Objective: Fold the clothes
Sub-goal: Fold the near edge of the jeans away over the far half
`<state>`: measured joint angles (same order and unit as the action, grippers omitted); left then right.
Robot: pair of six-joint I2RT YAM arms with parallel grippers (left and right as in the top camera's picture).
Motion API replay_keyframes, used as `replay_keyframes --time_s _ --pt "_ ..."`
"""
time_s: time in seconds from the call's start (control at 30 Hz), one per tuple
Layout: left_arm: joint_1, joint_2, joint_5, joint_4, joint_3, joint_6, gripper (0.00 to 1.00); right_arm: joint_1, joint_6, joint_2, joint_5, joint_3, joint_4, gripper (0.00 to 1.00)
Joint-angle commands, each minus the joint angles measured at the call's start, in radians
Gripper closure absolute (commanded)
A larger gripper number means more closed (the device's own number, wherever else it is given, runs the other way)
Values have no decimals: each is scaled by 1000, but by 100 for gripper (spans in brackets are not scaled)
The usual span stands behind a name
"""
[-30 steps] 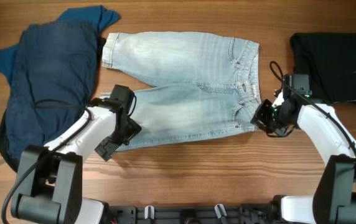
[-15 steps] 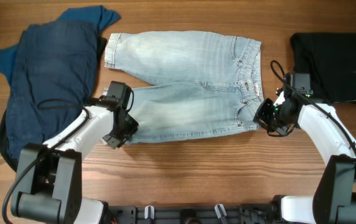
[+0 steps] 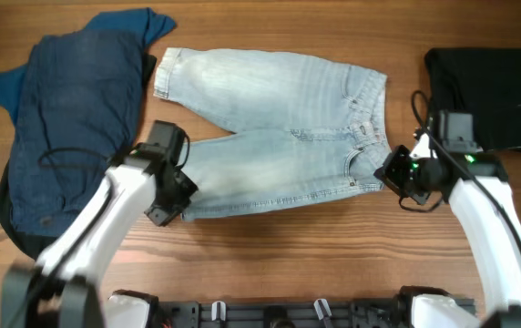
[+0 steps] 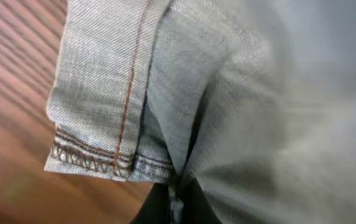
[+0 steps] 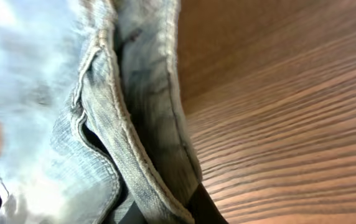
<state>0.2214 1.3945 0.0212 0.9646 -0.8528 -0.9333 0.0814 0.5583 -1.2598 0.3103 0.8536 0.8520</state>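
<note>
On the table (image 3: 270,246), one pair of denim shorts (image 3: 270,128) lies spread, near edge raised, long axis left–right, waistband rightward. Left gripper (image 3: 171,208) clamps its near hem corner and right gripper (image 3: 393,173) its near waistband corner, so the near edge should fold toward the far one. Left of the shorts: one dark blue heap (image 3: 69,100); right: one black garment (image 3: 488,87).

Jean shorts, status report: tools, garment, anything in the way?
Left tool shut on jean shorts at near hem, right tool shut at waistband. Shorts spread, not yet folded. Blue pile crowds far hem; black garment apart.
</note>
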Motion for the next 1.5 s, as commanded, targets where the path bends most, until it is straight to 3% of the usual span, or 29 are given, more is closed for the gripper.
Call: replay_keyframes --time_s 0.0,0.2,0.43,0.63,0.8,0.9,1.27,1.3,1.33,1.37,1.47 --pt "-16 -260 -89 89 -15 13 96 17 71 172 -79 29 86 96" --pt "-16 -612 -46 144 -35 13 96 17 75 319 -80 29 301 96" --pt "56 -679 -58 140 -91 14 96 17 63 374 -86 71 368 96" --pt "119 -480 -127 -101 -91 123 96 17 86 284 -177 70 159 96" --pt "119 -92 -127 -423 -91 222 96 17 100 27 -176 70 3 96" --pt "119 34 -128 -581 -91 250 96 17 98 -96 -177 70 -61 96" --pt "119 84 -234 -818 -91 302 96 17 97 -262 -200 70 -290 96" --pt "119 91 -237 -839 -91 302 78 17 97 -271 -204 70 -329 96" --pt "119 99 -241 -855 -91 302 52 17 97 -279 -208 70 -369 95" --pt "119 113 -248 -872 -91 302 0 17 98 -289 -211 70 -422 93" --pt "119 167 -254 -919 -91 324 0 17 98 -303 -210 70 -585 69"
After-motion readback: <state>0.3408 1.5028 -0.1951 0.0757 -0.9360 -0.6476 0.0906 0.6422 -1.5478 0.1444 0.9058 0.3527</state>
